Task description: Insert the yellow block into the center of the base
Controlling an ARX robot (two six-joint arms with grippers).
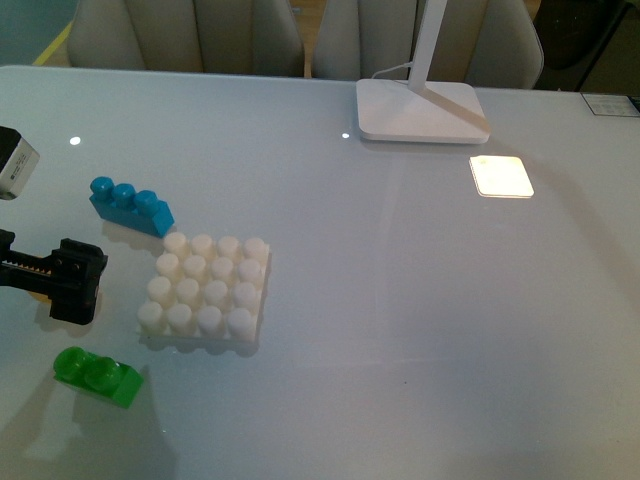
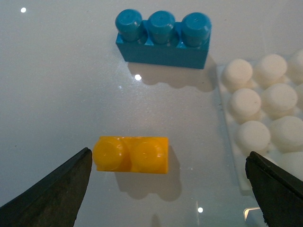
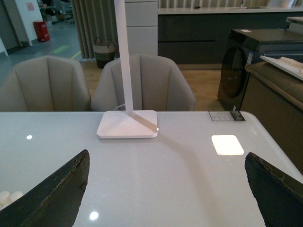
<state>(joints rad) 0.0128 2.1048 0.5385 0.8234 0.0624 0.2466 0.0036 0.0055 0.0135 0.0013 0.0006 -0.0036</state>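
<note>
The yellow block point(image 2: 131, 154) lies flat on the table with its two studs up, in the left wrist view. My left gripper point(image 2: 168, 163) is open above it; the block sits between the fingers, close to one finger point(image 2: 57, 189) and well clear of the other. In the front view the left gripper point(image 1: 78, 282) is at the table's left edge and hides the block. The white studded base point(image 1: 205, 290) lies just to the right of the gripper and also shows in the left wrist view point(image 2: 265, 113). My right gripper point(image 3: 166, 158) is open and empty above bare table.
A blue three-stud brick point(image 1: 130, 205) lies behind the base and shows in the left wrist view point(image 2: 163, 40). A green two-stud brick point(image 1: 97, 376) lies in front of the gripper. A white lamp foot point(image 1: 420, 110) stands at the back, with a bright light patch point(image 1: 501, 176) beside it.
</note>
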